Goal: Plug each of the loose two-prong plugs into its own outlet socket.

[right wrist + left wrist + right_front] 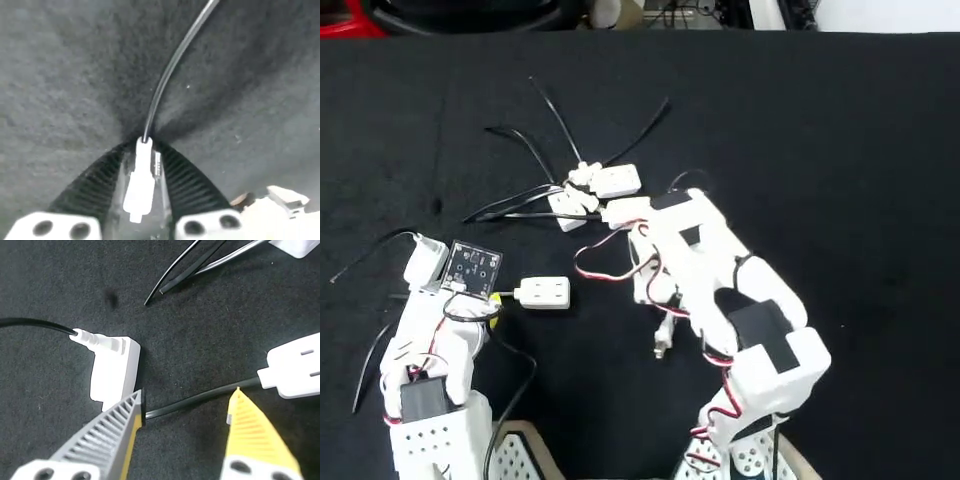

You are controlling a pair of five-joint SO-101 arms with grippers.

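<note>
A white outlet socket (pixel 543 292) (pixel 297 369) lies left of the table's middle, and its black cord (pixel 200 397) runs between my left gripper's fingertips. My left gripper (pixel 492 303) (pixel 187 391) stands open just left of that socket. Another white outlet socket (pixel 420 258) (pixel 112 371), with a black-corded plug in it, lies beside the grey finger (pixel 112 432). My right gripper (pixel 660 318) (pixel 145 172) is shut on another white plug (pixel 661 342) (pixel 141 182), down on the black mat; that plug's thin cord (pixel 172 65) trails away across the mat.
A cluster of white plugs and sockets (pixel 595 193) with several black cords (pixel 535 140) lies behind the middle, just past the right arm's elbow. Loose cord ends (pixel 170 277) lie beyond the left gripper. The black mat (pixel 840 150) covers the table.
</note>
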